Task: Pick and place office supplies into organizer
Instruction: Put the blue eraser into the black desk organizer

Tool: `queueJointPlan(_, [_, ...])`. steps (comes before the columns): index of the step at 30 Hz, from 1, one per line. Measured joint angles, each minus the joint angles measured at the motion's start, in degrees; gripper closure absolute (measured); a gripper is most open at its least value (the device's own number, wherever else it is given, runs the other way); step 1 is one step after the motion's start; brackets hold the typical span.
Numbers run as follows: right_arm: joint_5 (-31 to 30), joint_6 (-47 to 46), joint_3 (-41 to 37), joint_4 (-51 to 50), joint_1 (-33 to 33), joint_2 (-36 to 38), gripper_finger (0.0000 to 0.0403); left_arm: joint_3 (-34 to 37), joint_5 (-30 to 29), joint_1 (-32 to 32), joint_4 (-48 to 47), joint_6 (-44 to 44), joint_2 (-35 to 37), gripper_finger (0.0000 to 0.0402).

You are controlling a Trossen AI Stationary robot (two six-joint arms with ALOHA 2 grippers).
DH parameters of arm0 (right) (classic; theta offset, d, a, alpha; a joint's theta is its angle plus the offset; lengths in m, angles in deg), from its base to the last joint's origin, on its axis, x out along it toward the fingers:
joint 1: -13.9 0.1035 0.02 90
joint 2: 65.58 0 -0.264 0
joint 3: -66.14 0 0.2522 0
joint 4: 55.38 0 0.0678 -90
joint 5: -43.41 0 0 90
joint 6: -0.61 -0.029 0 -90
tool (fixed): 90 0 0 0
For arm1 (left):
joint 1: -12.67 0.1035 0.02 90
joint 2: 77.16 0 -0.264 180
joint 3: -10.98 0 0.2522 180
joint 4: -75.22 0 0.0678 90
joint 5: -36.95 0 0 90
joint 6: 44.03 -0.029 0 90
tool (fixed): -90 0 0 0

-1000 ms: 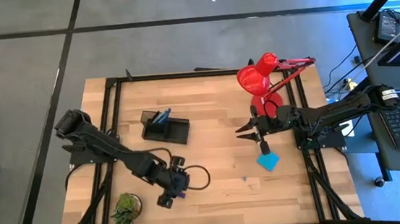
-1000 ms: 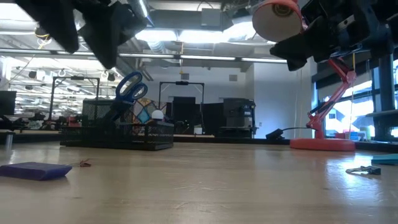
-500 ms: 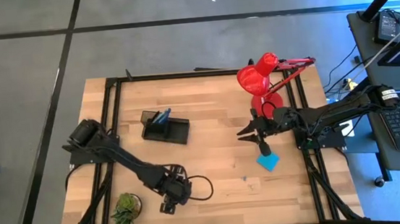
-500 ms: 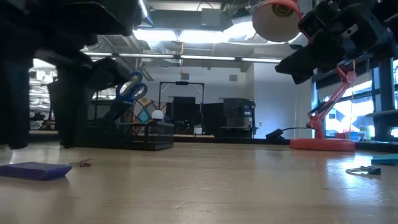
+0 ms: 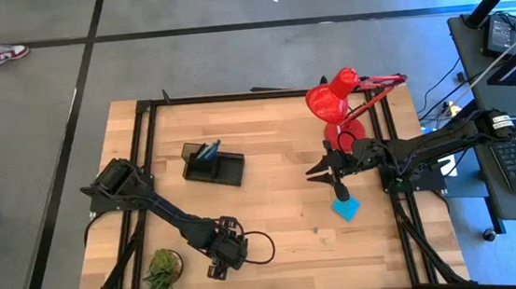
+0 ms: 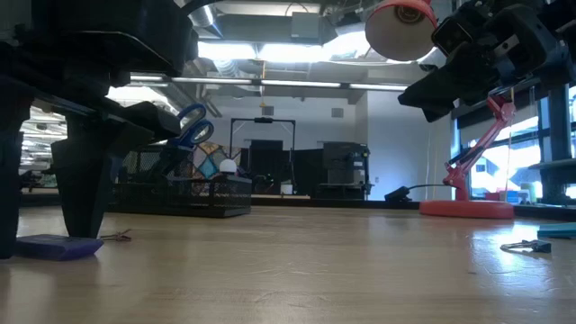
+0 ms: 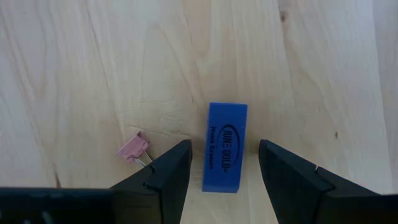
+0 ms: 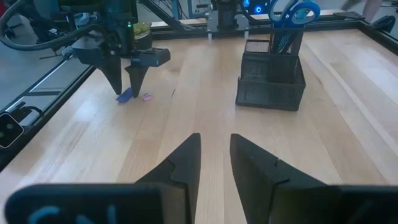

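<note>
The left gripper stands low with jaws wide astride the blue eraser on the table — likely to pinch it for the organizer well apart — while the right gripper, narrowly parted and empty, waits near the lamp.

Blue eraser flat on wood; scissors upright in organizer.

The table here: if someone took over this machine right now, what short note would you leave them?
Left gripper: jaws open, straddling the blue eraser near the potted plant; nothing gripped yet.
Right gripper: empty, raised beside the red lamp.
Done: scissors stand in the organizer.
Left: eraser, pink clip, cyan sticky pad, small item near it.
</note>
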Motion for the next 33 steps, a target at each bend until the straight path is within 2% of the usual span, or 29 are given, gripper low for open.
queueJointPlan(5, [0.00, 0.12, 0.00, 0.02, 0.00, 0.00, 0.0312, 0.06, -0.41, 0.00, -0.07, 0.02, -0.12, 0.0231])
queueJointPlan(24, [-0.02, 0.41, 0.00, -0.01, 0.00, 0.00, 0.0312, 0.33, -1.50, 0.07, 0.30, 0.98, 0.25, 0.0338])
queueJointPlan(28, [-0.02, 0.41, 0.00, -0.02, -0.02, 0.00, 0.0312, 0.61, 0.98, 0.32, 1.34, 2.74, 2.19, 0.0343])
queueJointPlan(33, [-0.03, 0.43, 0.00, -0.02, -0.02, 0.00, 0.0312, 0.40, 2.05, 0.57, 0.77, 2.91, 8.33, 0.0344])
